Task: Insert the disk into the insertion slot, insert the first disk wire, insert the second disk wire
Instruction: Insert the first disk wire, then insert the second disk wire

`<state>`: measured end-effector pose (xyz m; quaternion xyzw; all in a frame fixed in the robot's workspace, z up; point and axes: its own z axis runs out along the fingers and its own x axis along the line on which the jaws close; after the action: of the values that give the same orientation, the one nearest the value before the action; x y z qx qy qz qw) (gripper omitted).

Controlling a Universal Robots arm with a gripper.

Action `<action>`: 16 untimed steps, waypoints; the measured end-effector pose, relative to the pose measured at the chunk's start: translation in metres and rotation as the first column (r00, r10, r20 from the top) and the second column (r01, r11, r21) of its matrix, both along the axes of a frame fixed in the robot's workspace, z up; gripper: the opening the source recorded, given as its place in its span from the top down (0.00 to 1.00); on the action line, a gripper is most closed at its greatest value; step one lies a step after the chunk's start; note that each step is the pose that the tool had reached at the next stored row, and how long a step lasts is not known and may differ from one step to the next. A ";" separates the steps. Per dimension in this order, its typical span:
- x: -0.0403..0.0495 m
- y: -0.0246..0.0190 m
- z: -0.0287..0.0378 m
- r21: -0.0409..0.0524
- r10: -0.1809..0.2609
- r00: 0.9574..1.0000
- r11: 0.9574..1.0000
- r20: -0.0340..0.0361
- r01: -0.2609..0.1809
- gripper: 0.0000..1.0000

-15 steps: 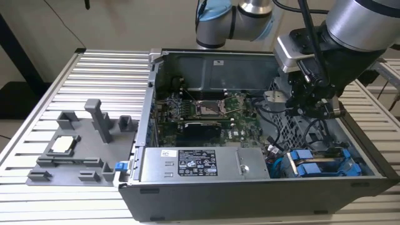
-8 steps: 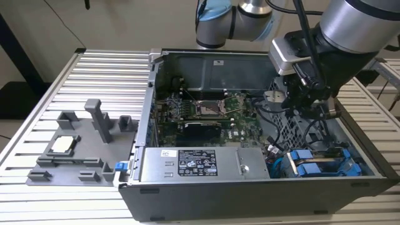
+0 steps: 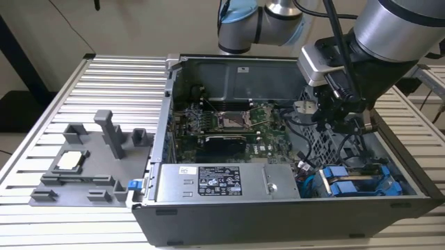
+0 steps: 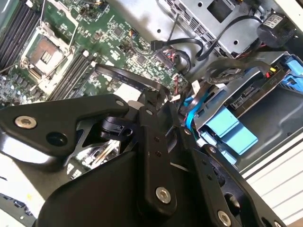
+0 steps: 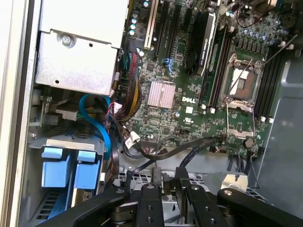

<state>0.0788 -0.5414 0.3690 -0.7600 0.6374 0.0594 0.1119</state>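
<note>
Black linkage gripper (image 3: 342, 125) inside the open grey computer case (image 3: 278, 219), near black cables (image 5: 189, 149) at the green motherboard's (image 3: 230, 122) edge; it is partly open. The silver-grey disk in its bright blue plastic bracket (image 3: 347, 186) sits in the grey sheet-metal insertion slot (image 5: 66, 142), beside a grey power-supply box (image 3: 174, 185) bearing a printed label.

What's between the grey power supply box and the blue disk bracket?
A looped blue cable and dark wires separate power supply box from blue disk bracket, in the first wrist view.
</note>
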 end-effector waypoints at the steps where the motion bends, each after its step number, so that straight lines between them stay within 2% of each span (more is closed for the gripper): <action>1: 0.0000 0.0000 0.0000 0.000 0.000 1.000 1.000 0.000 0.000 0.73; 5: 0.0000 0.0000 -0.0001 0.000 0.000 1.000 1.000 0.000 0.000 0.73; 6: 0.0000 0.0000 -0.0002 0.000 0.000 1.000 1.000 0.000 0.000 0.82; 11: 0.0000 0.0000 -0.0004 0.000 0.000 1.000 1.000 0.000 0.000 0.82; 12: 0.0000 0.0000 -0.0004 0.000 0.000 1.000 1.000 0.000 0.000 0.89; 16: 0.0000 0.0000 0.0000 0.000 0.000 1.000 1.000 0.000 0.000 0.88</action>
<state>0.0788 -0.5414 0.3690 -0.7600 0.6375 0.0593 0.1119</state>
